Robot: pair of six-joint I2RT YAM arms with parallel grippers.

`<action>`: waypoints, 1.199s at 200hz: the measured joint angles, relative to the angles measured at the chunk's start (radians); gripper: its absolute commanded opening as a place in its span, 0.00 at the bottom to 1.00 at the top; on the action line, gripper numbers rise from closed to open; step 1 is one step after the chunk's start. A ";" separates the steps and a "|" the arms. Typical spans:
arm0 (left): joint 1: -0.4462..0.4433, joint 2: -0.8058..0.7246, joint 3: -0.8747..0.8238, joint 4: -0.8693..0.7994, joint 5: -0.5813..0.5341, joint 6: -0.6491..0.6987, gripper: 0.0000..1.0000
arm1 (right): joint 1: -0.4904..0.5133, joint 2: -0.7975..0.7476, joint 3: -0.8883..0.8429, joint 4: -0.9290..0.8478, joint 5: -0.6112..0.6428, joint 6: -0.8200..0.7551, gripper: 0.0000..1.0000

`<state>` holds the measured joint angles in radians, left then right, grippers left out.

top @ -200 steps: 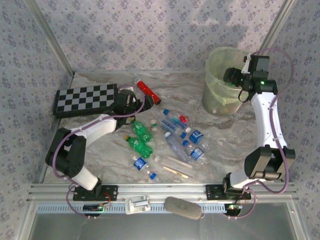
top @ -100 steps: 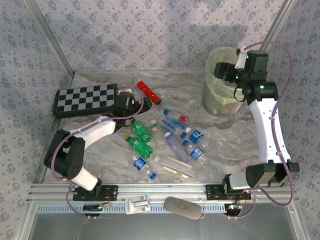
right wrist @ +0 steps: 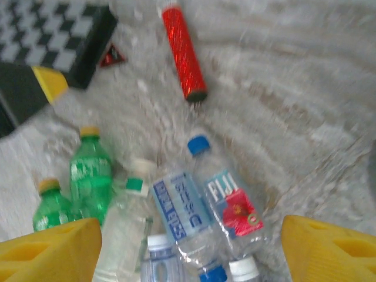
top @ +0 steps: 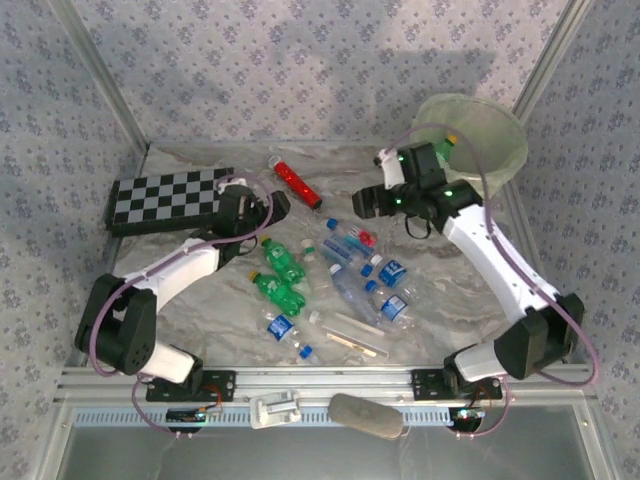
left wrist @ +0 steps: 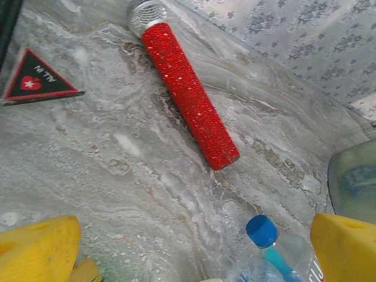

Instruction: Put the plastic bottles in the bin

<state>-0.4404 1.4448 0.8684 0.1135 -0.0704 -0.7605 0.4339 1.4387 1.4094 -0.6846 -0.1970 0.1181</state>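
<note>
Several plastic bottles (top: 345, 262) lie heaped mid-table, among them two green ones with yellow caps (top: 282, 262). My right gripper (top: 363, 203) hovers open above the heap; its wrist view shows a Fiji bottle (right wrist: 230, 202), a blue-labelled bottle (right wrist: 183, 216) and green bottles (right wrist: 91, 171) under its spread jaws (right wrist: 191, 249), none touched. My left gripper (top: 274, 206) is open low over the table next to the chequered board; a blue-capped bottle (left wrist: 262, 231) lies near its right finger (left wrist: 346, 247). The pale-green bin (top: 490, 160) stands back right with a green bottle (top: 449, 142) in it.
A red glittery tube (top: 297, 183) lies behind the heap, also in the left wrist view (left wrist: 189, 101). The black-and-white chequered board (top: 170, 195) sits back left with a small triangular sticker (left wrist: 36, 79) beside it. Pale flat sticks (top: 355, 337) lie near the front. Patterned walls enclose the table.
My right arm has swung from over the bin leftward and down to above the bottle heap. The bin now sits further right and looks tilted. My left gripper has shifted only slightly.
</note>
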 measured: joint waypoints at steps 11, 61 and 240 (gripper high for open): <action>0.011 -0.011 -0.015 -0.003 -0.003 -0.011 1.00 | 0.014 0.043 0.000 -0.008 -0.002 -0.015 0.81; 0.089 -0.105 -0.098 -0.019 -0.037 -0.063 1.00 | 0.040 0.251 0.078 -0.112 0.013 -0.121 0.80; 0.154 -0.272 -0.211 -0.064 -0.127 -0.098 1.00 | 0.043 0.626 0.289 -0.230 0.168 -0.296 0.76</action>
<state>-0.2859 1.1732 0.6571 0.0494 -0.1978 -0.8589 0.4767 2.0644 1.6981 -0.9150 -0.0292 -0.1780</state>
